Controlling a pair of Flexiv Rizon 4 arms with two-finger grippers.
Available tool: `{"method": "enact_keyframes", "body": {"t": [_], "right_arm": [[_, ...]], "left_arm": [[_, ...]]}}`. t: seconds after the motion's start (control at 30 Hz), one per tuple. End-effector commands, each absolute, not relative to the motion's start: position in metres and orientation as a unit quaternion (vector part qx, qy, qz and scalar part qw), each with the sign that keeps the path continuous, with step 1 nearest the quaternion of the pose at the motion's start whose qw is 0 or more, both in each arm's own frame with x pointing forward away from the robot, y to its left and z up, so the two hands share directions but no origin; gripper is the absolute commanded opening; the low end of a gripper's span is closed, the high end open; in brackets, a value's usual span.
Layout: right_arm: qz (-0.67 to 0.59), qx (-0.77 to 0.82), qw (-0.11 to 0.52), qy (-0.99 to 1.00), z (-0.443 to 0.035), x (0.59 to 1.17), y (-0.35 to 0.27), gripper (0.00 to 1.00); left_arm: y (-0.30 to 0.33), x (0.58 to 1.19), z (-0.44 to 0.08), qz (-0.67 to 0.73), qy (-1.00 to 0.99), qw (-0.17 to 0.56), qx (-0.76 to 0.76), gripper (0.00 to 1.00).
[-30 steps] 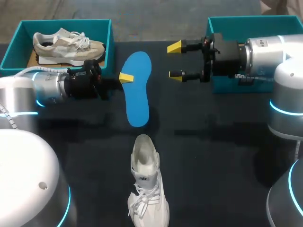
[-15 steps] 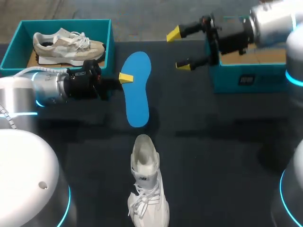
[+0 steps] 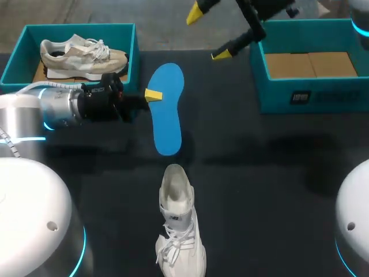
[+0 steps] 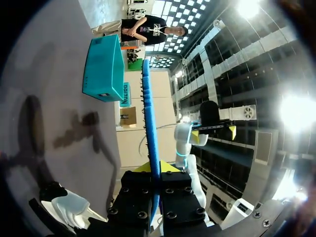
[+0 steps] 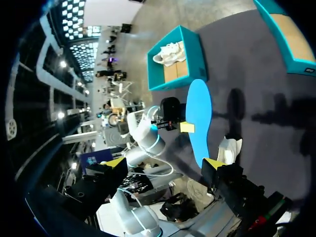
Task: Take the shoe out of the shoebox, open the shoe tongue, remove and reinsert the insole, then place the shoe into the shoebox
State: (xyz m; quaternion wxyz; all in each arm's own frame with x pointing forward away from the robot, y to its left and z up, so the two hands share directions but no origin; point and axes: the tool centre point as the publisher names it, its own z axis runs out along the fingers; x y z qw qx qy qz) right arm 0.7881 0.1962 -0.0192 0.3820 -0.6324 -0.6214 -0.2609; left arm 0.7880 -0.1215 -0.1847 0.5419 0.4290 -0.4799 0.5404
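Beside the left box (image 3: pixel 136 57), the left gripper (image 3: pixel 153 95) lies level, clamped on the insole (image 3: pixel 167 115), which runs near-to-far. High at the back, the right gripper (image 3: pixel 207 33) gapes wide. Nearer sits the shoe (image 3: pixel 179 225), toe toward me.

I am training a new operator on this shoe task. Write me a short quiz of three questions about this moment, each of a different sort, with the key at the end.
1. True or false: the blue insole sits inside the white shoe.
2. What lies in the left box? A) a beige shoe B) nothing C) a sock
3. Fill the gap: the right fingers are ___ and hold nothing.

Key
1. False. The insole is outside the shoe, and the left fingers grip it at its edge.
2. A
3. open
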Motion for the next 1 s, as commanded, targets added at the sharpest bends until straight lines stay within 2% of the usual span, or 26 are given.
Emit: {"method": "enact_keyframes", "body": {"t": [0.03,0.2,0.6,1.0], "right_arm": [[-0.073,-0.688,0.197,-0.695,-0.008,0.791,0.21,1.0],[-0.019,-0.698,0.131,-0.703,0.0,0.784,0.225,1.0],[0.078,-0.691,0.08,-0.714,-0.002,0.775,0.244,1.0],[0.101,-0.709,0.02,-0.697,-0.003,0.76,0.272,1.0]], "left_arm": [[-0.122,0.787,-0.184,0.54,-0.481,0.541,0.43,0.0],[-0.122,0.787,-0.184,0.54,-0.481,0.541,0.43,0.0],[-0.122,0.787,-0.184,0.54,-0.481,0.541,0.43,0.0],[-0.122,0.787,-0.184,0.54,-0.481,0.541,0.43,0.0]]}}
